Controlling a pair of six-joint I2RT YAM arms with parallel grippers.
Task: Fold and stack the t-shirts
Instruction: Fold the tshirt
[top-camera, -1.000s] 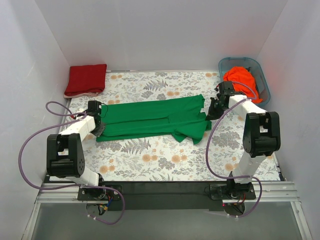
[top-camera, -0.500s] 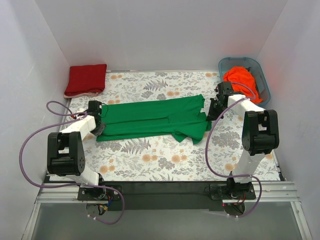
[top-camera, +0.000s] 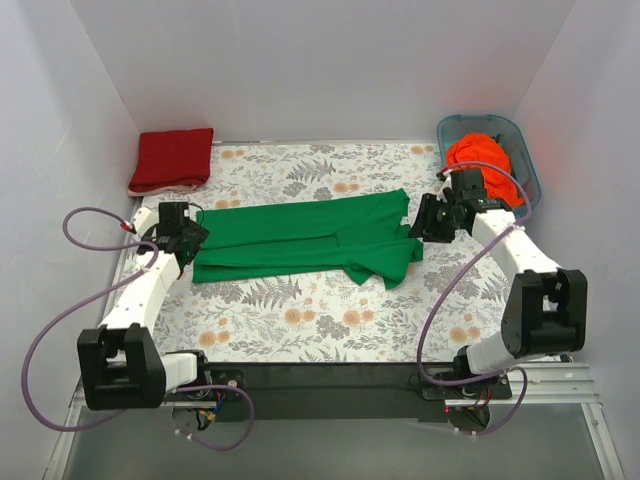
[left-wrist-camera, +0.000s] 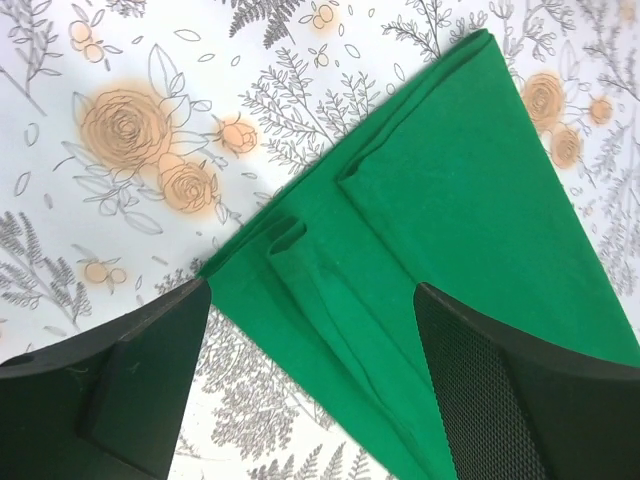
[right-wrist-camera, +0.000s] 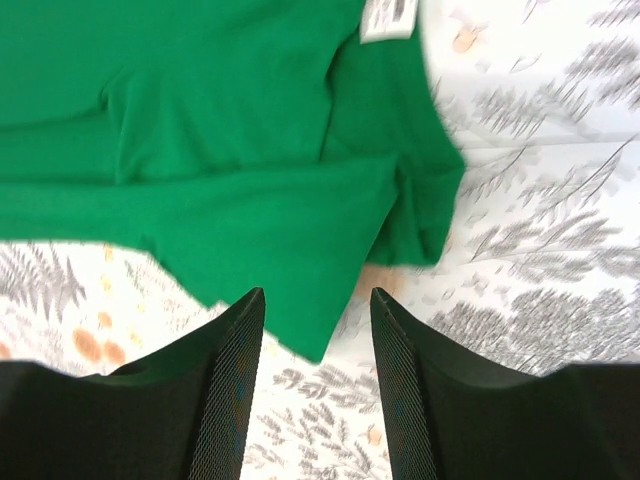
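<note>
A bright green t-shirt (top-camera: 300, 240) lies folded into a long strip across the middle of the flowered table. My left gripper (top-camera: 188, 236) hovers open over its left end; in the left wrist view the gripper (left-wrist-camera: 312, 290) straddles a pleated corner of the green cloth (left-wrist-camera: 470, 180) without touching it. My right gripper (top-camera: 426, 220) is open above the right end. In the right wrist view the right gripper (right-wrist-camera: 316, 295) holds nothing, with the shirt's edge (right-wrist-camera: 230, 150) and its white label (right-wrist-camera: 388, 18) beyond it. A dark red shirt (top-camera: 172, 158) lies folded at back left. The orange shirt (top-camera: 484, 158) is bunched in the tub.
A blue-grey plastic tub (top-camera: 526, 160) stands in the back right corner. White walls close in the table on three sides. Purple cables loop from both arms near the table's side edges.
Both grippers have opened and let go of the green shirt's ends. Both arms have risen and their elbows have swung outward and nearer. The shirt lies as before.
</note>
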